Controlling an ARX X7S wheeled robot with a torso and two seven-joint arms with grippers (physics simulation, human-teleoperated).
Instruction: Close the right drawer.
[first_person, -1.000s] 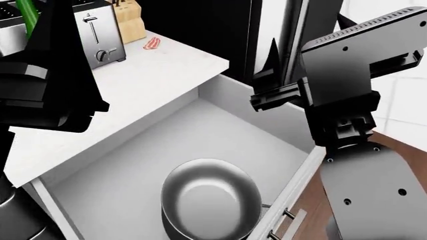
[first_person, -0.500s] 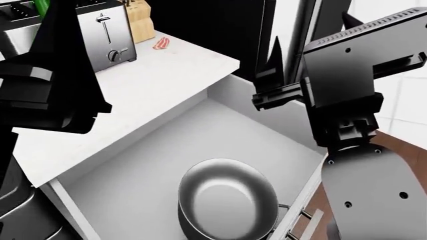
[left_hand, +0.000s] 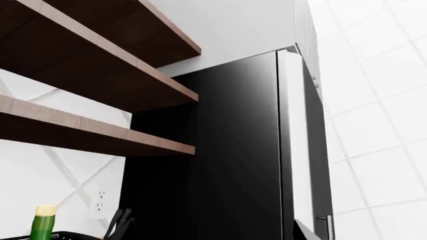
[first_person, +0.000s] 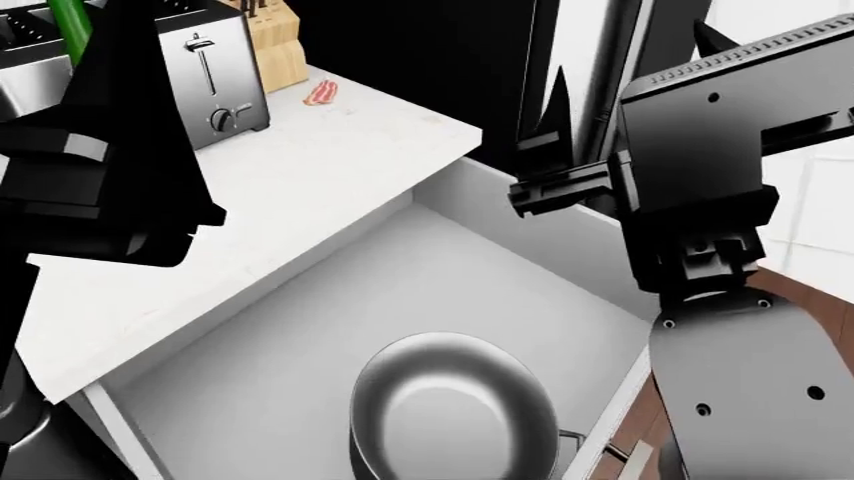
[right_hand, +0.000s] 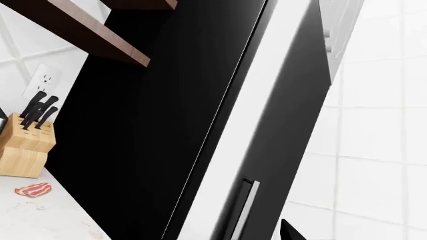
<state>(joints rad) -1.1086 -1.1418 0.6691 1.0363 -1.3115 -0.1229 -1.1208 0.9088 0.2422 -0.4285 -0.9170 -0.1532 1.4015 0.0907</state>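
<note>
The right drawer (first_person: 307, 340) stands pulled far out below the counter. Its light grey inside is in view, and its front with the silver handle (first_person: 617, 452) is cut off at the lower right. A steel pan (first_person: 454, 410) lies in it near the front. Both arms are raised well above the drawer and touch nothing. My left gripper (first_person: 127, 120) is a black mass at the left. My right gripper (first_person: 581, 150) points up in front of the fridge, one fingertip (first_person: 550, 100) showing. Each wrist view catches only two fingertips at the bottom edge, with nothing held.
On the white counter (first_person: 307, 160) stand a toaster (first_person: 214, 85) and a knife block (first_person: 274, 40), with a strip of bacon (first_person: 320, 93) beside them. A tall black fridge (first_person: 427, 50) rises behind the drawer. Wooden shelves (left_hand: 100, 135) hang on the wall. Brown floor (first_person: 787, 290) lies to the right.
The head view has shifted, so the counter, drawer and pan sit a little further right in the picture. Both arms hold almost the same raised pose. The drawer is as open as before.
</note>
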